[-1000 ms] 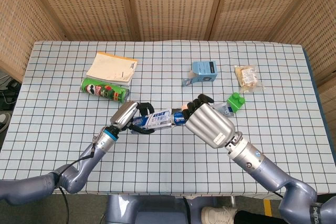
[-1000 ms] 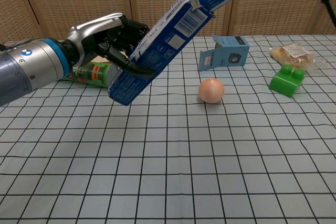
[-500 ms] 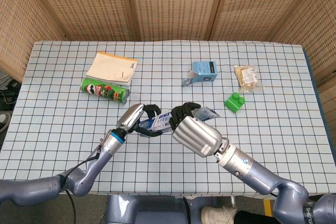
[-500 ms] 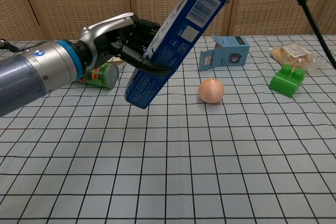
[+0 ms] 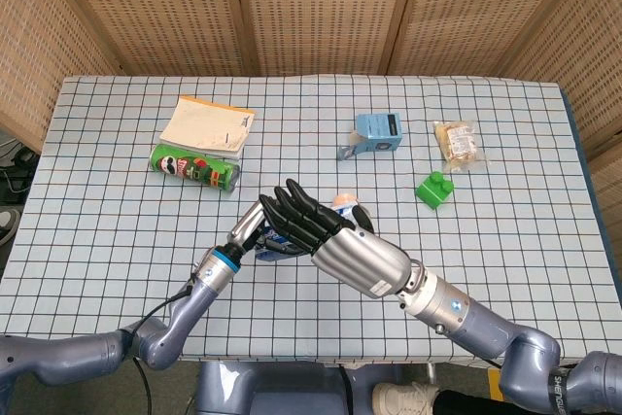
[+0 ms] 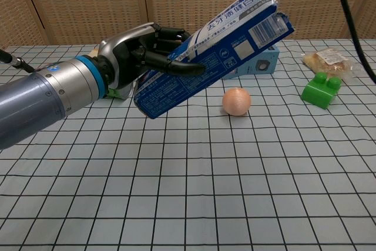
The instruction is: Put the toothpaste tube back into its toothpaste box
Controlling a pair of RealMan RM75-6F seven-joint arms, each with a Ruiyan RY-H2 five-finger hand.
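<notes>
Toothpaste box (image 6: 214,57) is up off the table, tilted, its far end raised toward the upper right, gripped near its lower end by the left hand (image 6: 138,54), whose dark fingers (image 6: 176,67) wrap across its printed face. The tube itself does not show; whether it sits inside the box cannot be told. In the head view the right hand (image 5: 335,240) hovers above the box with fingers spread apart and holding nothing, and it hides most of the box from that camera.

On the checked table (image 6: 235,192) lie a pink ball (image 6: 237,101) just beside the box's middle, a green block (image 6: 321,89) to the right, a wrapped snack (image 6: 326,60) behind it, and a small blue box (image 5: 377,130). Further left in the head view are a green can (image 5: 194,166) on its side and a booklet (image 5: 206,123) beside it
</notes>
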